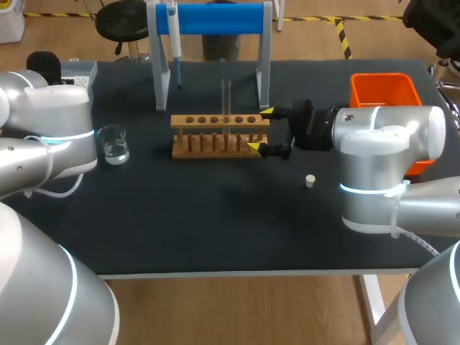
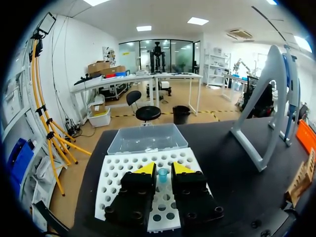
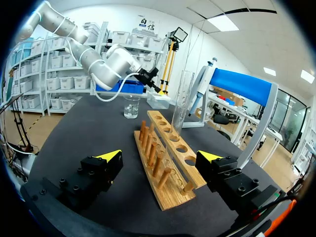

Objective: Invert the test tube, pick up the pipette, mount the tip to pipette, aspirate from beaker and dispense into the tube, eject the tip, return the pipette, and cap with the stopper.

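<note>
In the left wrist view my left gripper hovers low over the white tip rack. A small blue pipette tip stands between its yellow fingertips, which are closed on it. The wooden tube rack sits mid-table with a clear test tube upright in it. My right gripper is wide open, its fingers either side of the rack's right end. The pipette hangs on the blue-topped stand. A glass beaker stands left of the rack, and a white stopper lies to the rack's right.
An orange bin stands at the back right behind my right arm. The grey stand's legs rise just behind the rack. A clear lid lies beyond the tip rack, near the table's far left corner.
</note>
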